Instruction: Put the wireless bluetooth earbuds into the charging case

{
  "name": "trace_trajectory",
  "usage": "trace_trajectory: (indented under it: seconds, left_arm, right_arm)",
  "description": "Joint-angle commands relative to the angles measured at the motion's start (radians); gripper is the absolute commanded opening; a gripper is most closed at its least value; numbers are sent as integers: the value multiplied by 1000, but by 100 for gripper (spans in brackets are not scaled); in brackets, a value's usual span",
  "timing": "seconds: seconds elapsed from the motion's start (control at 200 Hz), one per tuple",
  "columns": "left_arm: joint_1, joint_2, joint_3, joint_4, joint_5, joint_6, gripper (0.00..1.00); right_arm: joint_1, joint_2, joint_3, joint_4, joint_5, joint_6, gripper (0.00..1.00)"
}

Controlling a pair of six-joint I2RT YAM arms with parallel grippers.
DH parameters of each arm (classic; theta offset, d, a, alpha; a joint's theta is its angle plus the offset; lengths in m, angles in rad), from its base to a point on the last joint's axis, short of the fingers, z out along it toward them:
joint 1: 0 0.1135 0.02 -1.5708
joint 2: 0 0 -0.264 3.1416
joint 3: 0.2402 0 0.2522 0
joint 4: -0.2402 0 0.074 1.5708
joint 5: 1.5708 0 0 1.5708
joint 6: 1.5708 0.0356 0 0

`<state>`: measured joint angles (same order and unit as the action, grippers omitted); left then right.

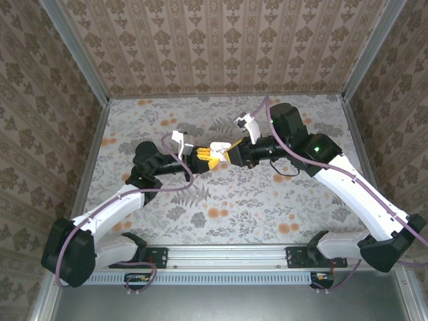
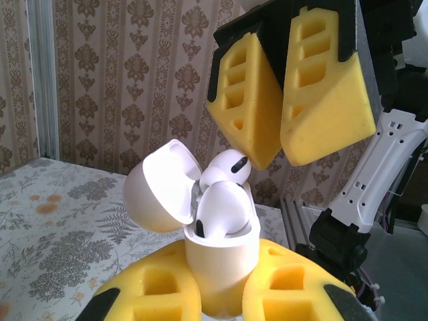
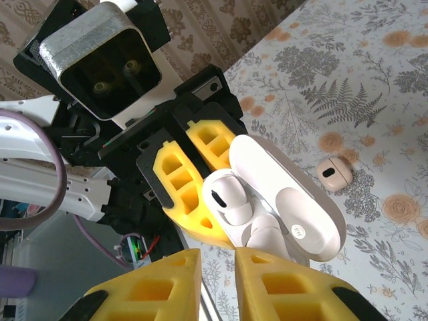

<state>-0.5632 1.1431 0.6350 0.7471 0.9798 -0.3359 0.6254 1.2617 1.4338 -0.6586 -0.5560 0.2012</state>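
My left gripper is shut on the white charging case and holds it upright above the table, lid swung open. One white earbud sits in the near slot. The other earbud stands higher in the far slot, tilted. My right gripper is slightly open with nothing between its yellow fingers, and one fingertip touches that far earbud. The right wrist view has the near earbud, the far earbud, the lid and my right gripper. From the top, both grippers meet at the case.
A small round tan piece lies on the floral tablecloth below the case. Patterned walls and metal frame posts close in the table on three sides. The two arms cross the middle of the table.
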Motion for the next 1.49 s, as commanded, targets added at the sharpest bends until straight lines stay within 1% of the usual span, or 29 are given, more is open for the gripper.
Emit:
trace_trajectory:
  seconds: [0.0,0.515,0.62,0.67,0.735,0.805,0.93,1.01,1.135,1.24,1.37,1.49]
  left_arm:
    - [-6,-37,0,46,14,26,0]
    - [-9,-38,0,39,6,37,0]
    - [-10,-37,-2,35,3,47,0]
    - [-10,-38,-4,36,3,51,0]
    - [-13,-39,-5,38,8,54,0]
    - [-18,-39,-2,40,15,55,0]
    - [-26,-42,3,36,23,60,0]
    - [-32,-43,6,27,23,67,0]
    - [-43,-36,17,15,24,76,0]
    - [-49,-30,27,8,17,84,0]
    - [-53,-25,35,0,4,92,0]
    - [-53,-26,37,-19,-14,101,0]
  right_arm:
    - [-7,-23,-8,-44,28,-15,21]
    - [-8,-39,0,-40,81,29,21]
    - [-8,-60,1,-32,110,36,23]
    - [-10,-70,2,-29,144,43,27]
    - [-27,-79,-1,-27,189,57,29]
    - [-68,-79,-15,-20,198,95,28]
    - [-152,-72,-55,36,131,194,26]
    - [-171,-52,-77,93,59,247,26]
    - [-169,-11,-106,208,-83,324,23]
    - [-165,21,-130,267,-168,369,21]
    - [-145,48,-132,263,-241,364,18]
    - [-124,38,-128,252,-278,338,18]
